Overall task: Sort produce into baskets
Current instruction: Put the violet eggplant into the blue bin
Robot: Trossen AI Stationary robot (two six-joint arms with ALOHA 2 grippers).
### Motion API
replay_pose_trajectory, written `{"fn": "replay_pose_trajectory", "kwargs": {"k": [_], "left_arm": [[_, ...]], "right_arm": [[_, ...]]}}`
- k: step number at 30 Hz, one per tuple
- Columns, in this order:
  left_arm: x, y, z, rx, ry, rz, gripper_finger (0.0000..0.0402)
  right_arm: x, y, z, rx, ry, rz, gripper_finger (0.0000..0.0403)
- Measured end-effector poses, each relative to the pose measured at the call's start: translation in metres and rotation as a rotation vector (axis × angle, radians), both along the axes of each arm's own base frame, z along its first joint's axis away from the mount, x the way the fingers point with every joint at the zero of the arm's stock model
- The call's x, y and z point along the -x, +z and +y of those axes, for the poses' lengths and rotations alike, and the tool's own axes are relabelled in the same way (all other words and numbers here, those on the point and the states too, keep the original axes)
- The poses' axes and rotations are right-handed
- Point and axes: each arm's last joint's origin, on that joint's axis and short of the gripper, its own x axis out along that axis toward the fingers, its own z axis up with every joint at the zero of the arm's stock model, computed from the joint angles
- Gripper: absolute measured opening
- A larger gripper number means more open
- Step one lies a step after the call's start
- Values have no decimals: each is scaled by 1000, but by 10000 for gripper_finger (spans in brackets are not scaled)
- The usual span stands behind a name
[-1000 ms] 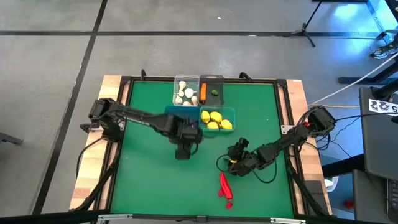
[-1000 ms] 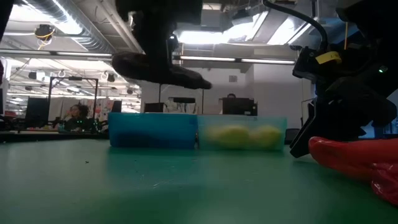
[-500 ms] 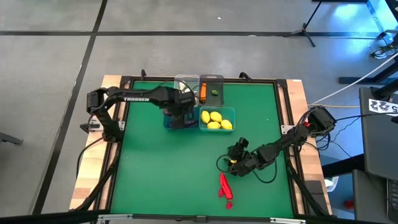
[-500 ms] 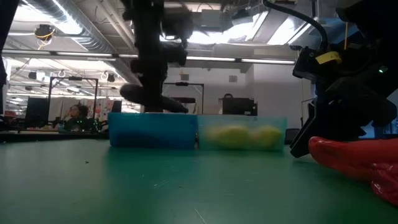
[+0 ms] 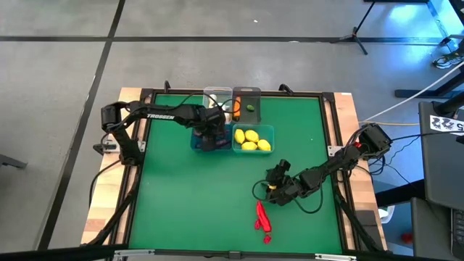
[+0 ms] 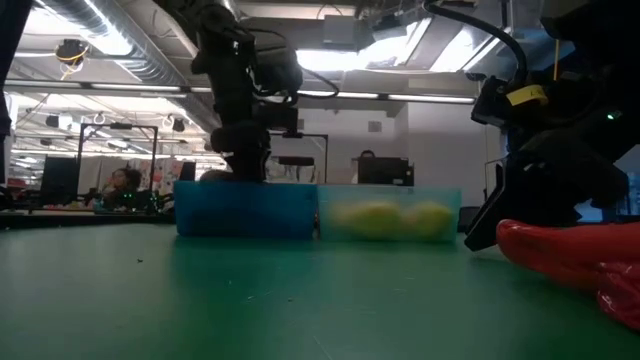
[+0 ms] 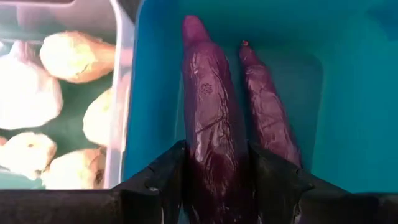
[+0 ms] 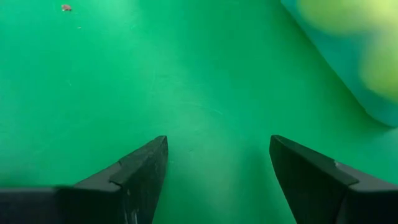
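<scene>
My left gripper (image 5: 209, 134) reaches down into the left teal bin (image 5: 196, 145) and is shut on a dark purple eggplant (image 7: 208, 93). A second eggplant (image 7: 267, 106) lies on the bin's floor beside it. My right gripper (image 5: 274, 183) is open and empty, low over the green mat, at the table's right near side. Red chili peppers (image 5: 262, 217) lie on the mat just nearer than it. Yellow lemons (image 5: 251, 140) fill the right teal bin. White garlic bulbs (image 7: 37, 93) lie in the clear bin. My left gripper pinches the eggplant's two long sides (image 7: 214, 165) between its two fingers (image 7: 171, 171), near the end closest to the wrist camera. The fingers come from above and lie across the eggplant. The eggplant lies lengthwise inside the teal bin; whether it rests on the floor I cannot tell.
The four bins cluster at the table's far middle. The dark grey bin (image 5: 248, 93) holds an orange carrot (image 5: 236, 109) and a small green piece (image 5: 249, 109). The open green mat (image 5: 181, 203) stretches across the near left. Wooden strips edge both table sides.
My left gripper has carried the eggplant from the middle of the table toward the far edge, over the left teal bin, and has gone down into it. The eggplant, high and level over the open mat, nearer than the bin, a second ago, is now inside it, still held.
</scene>
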Motion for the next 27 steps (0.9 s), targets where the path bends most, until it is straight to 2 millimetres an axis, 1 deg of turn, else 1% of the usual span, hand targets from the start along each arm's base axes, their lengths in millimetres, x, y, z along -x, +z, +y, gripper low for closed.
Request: {"fn": "replay_pose_trajectory", "kwargs": {"k": [4,10,19,22,27], "left_arm": [[0,-5,0,-7,-15,-15,155],[0,-5,1,5,-39,-34,155],[0,-5,-2,94,-74,-55,156],[0,-5,-2,100,-72,-53,177],[0,-5,-2,102,-63,-49,237]], "right_arm": [[0,0,0,3,-2,-2,280],[0,0,0,3,-2,-2,280],[0,0,0,3,-2,-2,280],[0,0,0,3,-2,-2,280],[0,0,0,2,-2,-2,280]]}}
